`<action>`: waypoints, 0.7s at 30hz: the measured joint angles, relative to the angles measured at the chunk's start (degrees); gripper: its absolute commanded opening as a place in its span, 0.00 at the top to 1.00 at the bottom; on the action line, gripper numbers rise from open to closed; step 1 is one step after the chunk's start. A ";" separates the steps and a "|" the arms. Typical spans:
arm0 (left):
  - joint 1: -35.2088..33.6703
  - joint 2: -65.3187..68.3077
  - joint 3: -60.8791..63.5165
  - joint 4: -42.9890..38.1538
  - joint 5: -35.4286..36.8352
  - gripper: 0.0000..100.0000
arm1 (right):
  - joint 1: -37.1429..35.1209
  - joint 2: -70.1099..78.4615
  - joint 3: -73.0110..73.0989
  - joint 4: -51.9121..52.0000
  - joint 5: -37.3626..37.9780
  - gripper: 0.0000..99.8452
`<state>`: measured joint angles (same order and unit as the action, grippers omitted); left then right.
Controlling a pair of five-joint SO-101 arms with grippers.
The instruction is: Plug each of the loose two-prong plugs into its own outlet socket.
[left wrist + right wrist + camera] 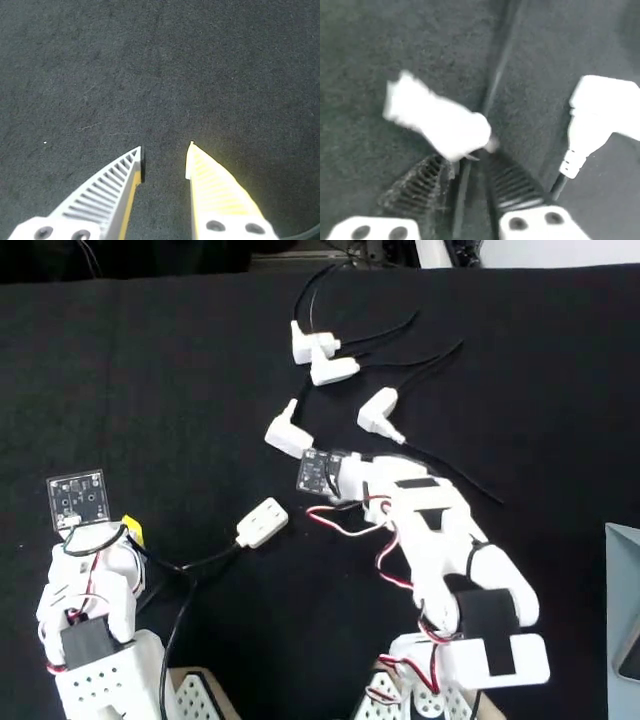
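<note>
The right gripper (pixel 465 160), narrowly spread, straddles a cord (pixel 495 65) beside a plug (pixel 437 122) lying at 12 o'clock from the outlet socket (pixel 262 522). Light, rigid and slick, the plug is probably best pinched across its body. The left gripper (pixel 165 150) hangs spread over bare counter (pixel 150 60).

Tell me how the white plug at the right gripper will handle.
Probably light: the white plug is small, plastic-looking. Its shell looks smooth, so it may slip. The black cord beside it looks floppy and, if attached, could drag or twist it.
</note>
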<state>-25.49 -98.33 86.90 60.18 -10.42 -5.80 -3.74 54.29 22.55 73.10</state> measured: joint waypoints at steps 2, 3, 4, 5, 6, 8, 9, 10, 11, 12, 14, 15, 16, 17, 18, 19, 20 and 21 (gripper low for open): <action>0.00 0.00 0.00 0.00 0.00 0.85 | 0.00 -2.29 0.00 2.37 -2.11 0.99; 0.00 0.00 0.00 0.00 0.00 0.85 | -0.09 -3.60 0.00 4.22 -2.90 0.99; 0.00 0.00 0.00 0.00 0.00 0.85 | -0.35 -4.92 0.00 5.89 -3.60 0.99; 0.00 0.00 0.00 0.00 0.00 0.85 | -0.53 -6.42 0.00 7.82 -4.31 0.99; 0.00 0.00 0.00 0.00 0.00 0.85 | -0.70 -8.26 0.00 9.58 -5.19 0.99; 0.00 0.00 0.00 0.00 0.00 0.85 | -1.05 -12.13 0.00 13.27 -7.47 0.99; 0.00 0.00 0.00 0.00 0.00 0.85 | -1.05 -13.98 0.00 15.21 -8.62 0.99; 0.00 0.00 0.00 0.00 0.00 0.85 | -1.14 -15.65 0.00 17.41 -9.85 0.99; 0.00 0.00 0.00 0.00 0.00 0.85 | -1.23 -17.41 0.00 19.34 -10.99 0.99; 0.00 0.00 0.00 0.00 0.00 0.85 | -1.23 -18.99 0.00 21.01 -12.40 0.98; 0.00 0.00 0.00 0.00 0.00 0.85 | -2.02 -21.80 0.00 23.38 -15.82 0.96; 0.00 0.00 0.00 0.00 0.00 0.85 | -2.73 -22.77 0.00 24.44 -17.76 0.93; 0.00 0.00 0.00 0.00 0.00 0.85 | -3.43 -23.74 0.00 25.32 -19.52 0.89; 0.00 0.00 0.00 0.00 0.00 0.85 | -4.31 -24.26 0.00 26.11 -21.01 0.85; 0.00 0.00 0.00 0.00 0.00 0.85 | -5.36 -24.53 0.00 26.99 -22.33 0.82; 0.35 0.00 0.00 0.00 0.00 0.85 | -6.42 -24.79 0.00 27.78 -23.74 0.80; 0.97 0.00 0.00 0.00 0.00 0.85 | -7.30 -24.79 -0.18 28.84 -25.05 0.81; 1.23 0.00 0.00 0.00 0.00 0.85 | -8.26 -24.79 -1.32 29.89 -26.29 0.81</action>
<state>-24.26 -98.33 86.90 60.18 -10.42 -14.07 -28.53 52.97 52.44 46.81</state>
